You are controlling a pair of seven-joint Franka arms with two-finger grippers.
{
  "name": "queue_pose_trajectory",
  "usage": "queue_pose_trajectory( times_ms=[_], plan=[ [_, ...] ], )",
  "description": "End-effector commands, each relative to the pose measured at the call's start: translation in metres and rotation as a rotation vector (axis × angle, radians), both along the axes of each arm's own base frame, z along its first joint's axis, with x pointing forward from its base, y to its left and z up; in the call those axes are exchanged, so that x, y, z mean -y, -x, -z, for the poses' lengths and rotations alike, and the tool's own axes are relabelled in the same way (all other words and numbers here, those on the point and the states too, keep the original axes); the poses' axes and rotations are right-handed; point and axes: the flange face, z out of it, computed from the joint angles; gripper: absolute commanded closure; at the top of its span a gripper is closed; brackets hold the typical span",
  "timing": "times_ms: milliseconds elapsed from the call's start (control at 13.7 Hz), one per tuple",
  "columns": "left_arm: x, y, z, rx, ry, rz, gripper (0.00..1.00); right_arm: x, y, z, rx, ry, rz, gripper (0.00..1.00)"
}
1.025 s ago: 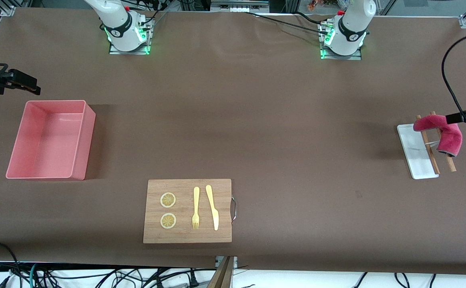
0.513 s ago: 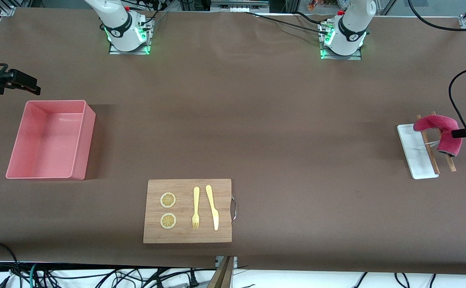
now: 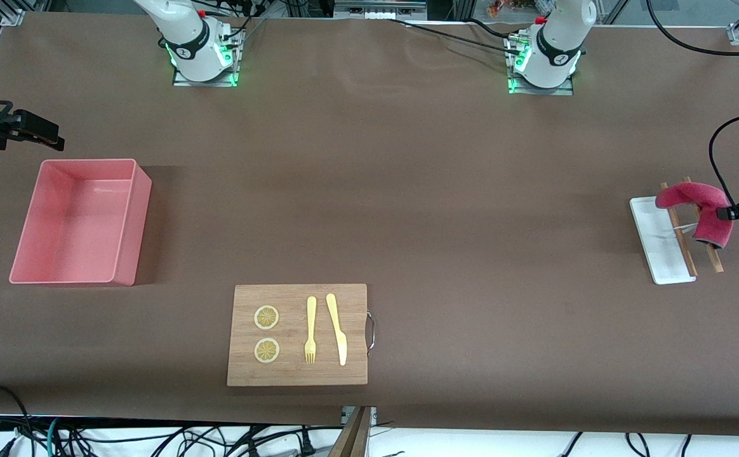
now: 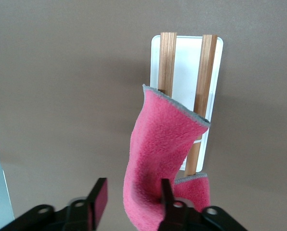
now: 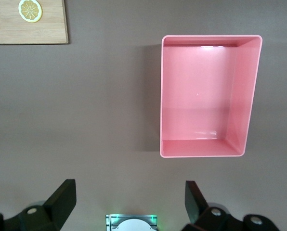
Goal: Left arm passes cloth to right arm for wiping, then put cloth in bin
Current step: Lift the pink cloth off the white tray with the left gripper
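A: Item one, the cloth (image 3: 703,212). Location?

B: Toward the left arm's end of the tabletop (image 3: 407,190), draped in an arch over two wooden slats (image 4: 203,96) that rest across a small white tray (image 3: 658,244). One end lies on the slats, the other hangs down beside the tray. Its long axis runs across the slats, then bends along them.

A: Item two, the left gripper (image 4: 131,199). Relation to the cloth?

B: Right at the hanging end. In the left wrist view one of its fingers (image 4: 167,192) presses into the fabric, the other stands clear at the cloth's edge, with a fold of cloth between them. They are partly drawn in, but whether they have bitten down on the cloth I cannot tell. The arm reaches out low from that end of the table, its hand level with the arch.

A: Item three, the right gripper (image 5: 129,202)?

B: Waiting, fingers spread wide with nothing between them, hovering near the bin (image 3: 80,219) at the right arm's end of the tabletop. The bin holds nothing.

A: Which arm is nearer the cloth?

B: The left, plainly. The right is well apart.

A: Other stock?

B: A wooden board (image 3: 298,334) nearer the front camera, carrying two lemon slices (image 3: 266,333), a fork (image 3: 310,330) and a knife (image 3: 336,329).
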Motion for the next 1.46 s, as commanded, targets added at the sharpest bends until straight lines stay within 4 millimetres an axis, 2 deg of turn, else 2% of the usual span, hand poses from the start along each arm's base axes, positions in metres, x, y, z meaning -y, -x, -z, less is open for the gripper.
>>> queue_pose_trajectory(
  times_ms=[0,293,366,439,659,879,952,1099,1172,1245,1318,1392],
  plan=[
    [-0.001,0.0,0.0,0.009,0.035,0.026,0.69,0.002,0.001,-0.002,0.007,-0.014,-0.009,0.0],
    [0.001,-0.002,0.01,-0.003,0.042,0.027,0.69,0.002,0.001,-0.002,0.007,-0.015,-0.009,0.0],
    [0.002,-0.003,0.01,0.003,0.051,0.022,0.81,0.002,0.0,-0.001,0.006,-0.015,-0.009,0.0],
    [0.005,-0.004,0.013,0.001,0.055,0.025,0.98,0.002,-0.001,0.001,0.003,-0.014,-0.009,0.0],
    [0.012,-0.011,0.007,0.013,0.049,0.034,1.0,0.003,-0.002,0.003,0.003,-0.016,-0.009,0.0],
    [0.015,-0.014,-0.007,0.031,0.045,0.045,1.0,0.0,-0.006,0.008,0.003,-0.017,-0.014,0.0],
    [0.019,-0.015,-0.021,0.041,0.044,0.048,1.0,0.002,-0.007,0.01,0.0,-0.017,-0.01,0.0],
    [0.047,-0.02,-0.063,0.014,0.061,0.069,1.0,0.002,-0.008,0.011,-0.002,-0.018,-0.01,0.0],
    [0.065,-0.026,-0.085,0.0,0.073,0.083,1.0,0.003,-0.009,0.014,-0.003,-0.018,-0.008,0.0],
    [0.087,-0.032,-0.103,-0.005,0.084,0.102,1.0,0.002,-0.014,0.024,-0.022,-0.02,-0.009,0.0],
    [0.106,-0.036,-0.117,-0.002,0.099,0.108,1.0,0.004,-0.016,0.027,-0.025,-0.017,-0.009,0.0],
    [0.133,-0.042,-0.128,0.006,0.115,0.14,1.0,0.004,-0.021,0.039,-0.045,-0.016,-0.009,0.0]
  ],
)
